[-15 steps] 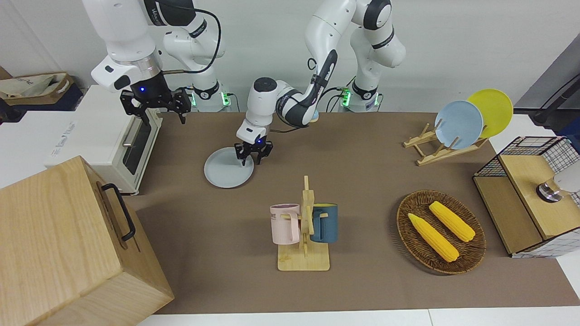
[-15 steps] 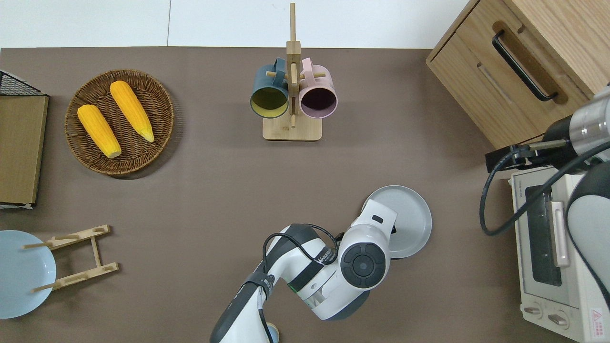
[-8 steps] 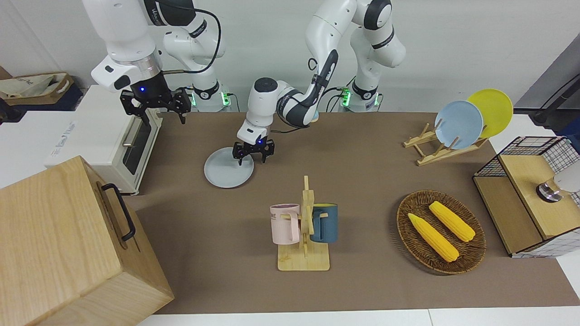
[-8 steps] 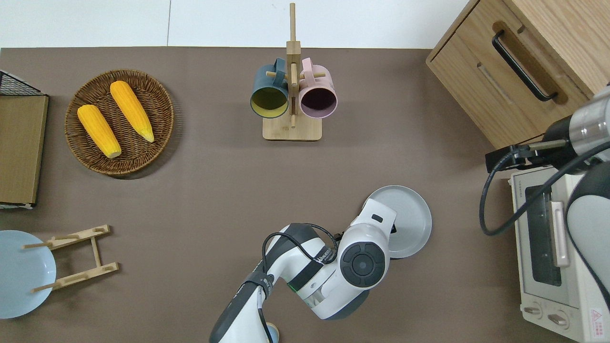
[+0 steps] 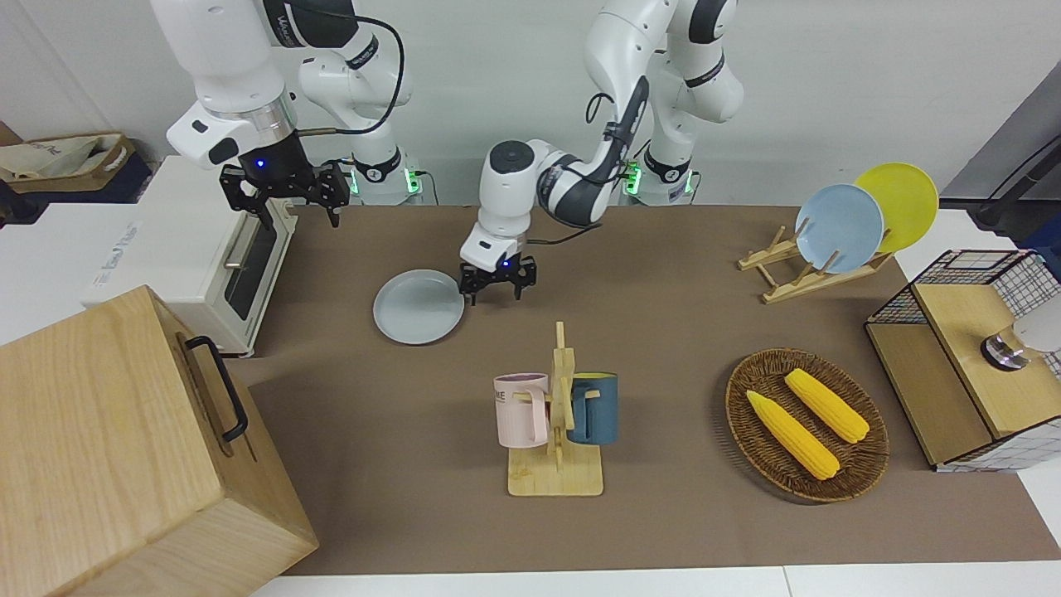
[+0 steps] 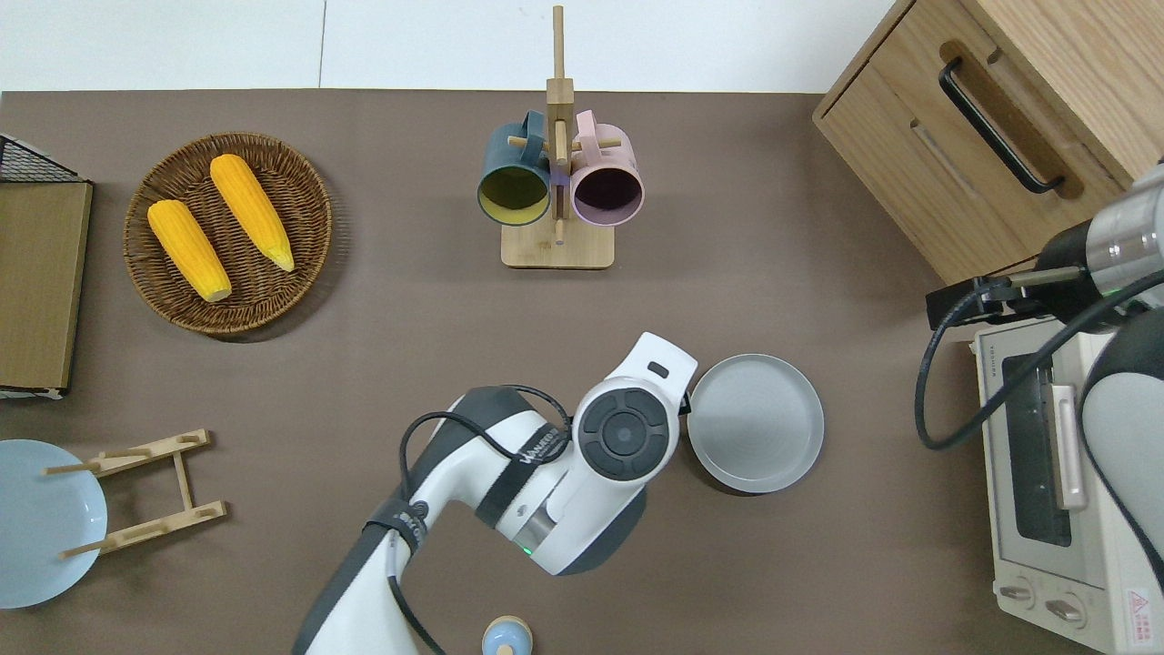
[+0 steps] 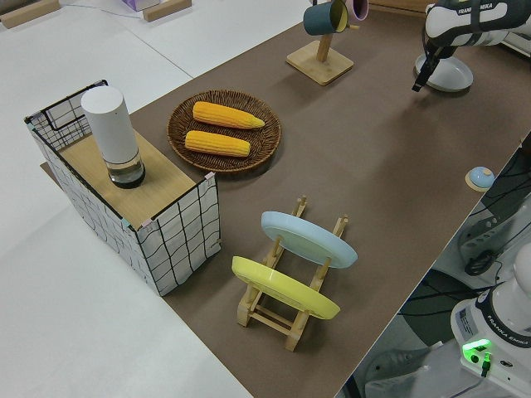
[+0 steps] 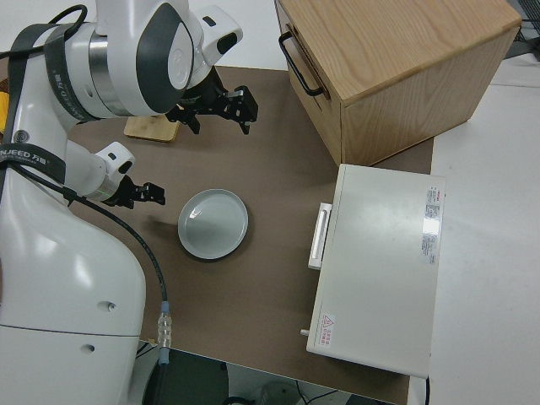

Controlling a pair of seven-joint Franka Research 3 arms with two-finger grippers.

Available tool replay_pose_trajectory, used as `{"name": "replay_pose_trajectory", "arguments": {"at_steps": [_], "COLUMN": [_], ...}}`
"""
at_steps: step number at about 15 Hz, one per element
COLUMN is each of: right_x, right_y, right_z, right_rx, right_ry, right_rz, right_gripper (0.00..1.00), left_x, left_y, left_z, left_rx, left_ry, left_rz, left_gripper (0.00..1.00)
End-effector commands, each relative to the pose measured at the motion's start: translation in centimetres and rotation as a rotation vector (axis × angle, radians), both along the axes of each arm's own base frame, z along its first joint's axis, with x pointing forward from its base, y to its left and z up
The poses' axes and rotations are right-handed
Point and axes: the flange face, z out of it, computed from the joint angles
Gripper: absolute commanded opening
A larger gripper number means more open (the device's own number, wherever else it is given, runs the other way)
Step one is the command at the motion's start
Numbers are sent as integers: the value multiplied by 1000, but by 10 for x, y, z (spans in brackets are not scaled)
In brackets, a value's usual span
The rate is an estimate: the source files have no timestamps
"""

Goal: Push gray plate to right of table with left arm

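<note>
The gray plate [image 5: 419, 307] [image 6: 755, 423] [image 8: 213, 224] lies flat on the brown table [image 5: 663, 332], toward the right arm's end and close to the toaster oven. My left gripper [image 5: 497, 288] [image 8: 140, 193] is low over the mat, just off the plate's rim on the side toward the left arm's end, with nothing in it. In the overhead view the left arm's wrist [image 6: 627, 432] hides that gripper. The right arm is parked, its gripper [image 5: 286, 195] empty.
A white toaster oven [image 5: 191, 257] and a wooden cabinet [image 5: 124, 448] fill the right arm's end. The two-mug stand [image 5: 555, 414] stands farther from the robots than the plate. A corn basket [image 5: 808, 423], plate rack [image 5: 837, 236] and wire box [image 5: 970, 365] occupy the left arm's end.
My left gripper has come off the gray plate and shifted toward the left arm's end, ending beside the rim. The plate has stayed where it was. The right arm has not moved.
</note>
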Motion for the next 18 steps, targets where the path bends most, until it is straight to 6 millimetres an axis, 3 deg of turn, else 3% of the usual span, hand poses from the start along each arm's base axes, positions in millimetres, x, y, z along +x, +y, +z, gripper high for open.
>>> {"name": "replay_pose_trajectory", "arguments": {"at_steps": [1,7,18], "right_x": [-3,-3,-3], "right_y": [0,0,0], "right_z": [3,3,3], "right_rx": [6,6,6], "right_ry": [4,4,4], "right_rz": [-4,-4,-4], "right_gripper": [983,983,983], "left_x": [1,28,60], "left_y": [63,161,317], "left_z": [19,77,129], "left_rx": [2,-9,1], "left_ry": [45,142,180], "left_rz": [-40,-99,-176], "left_gripper": [991,991,991]}}
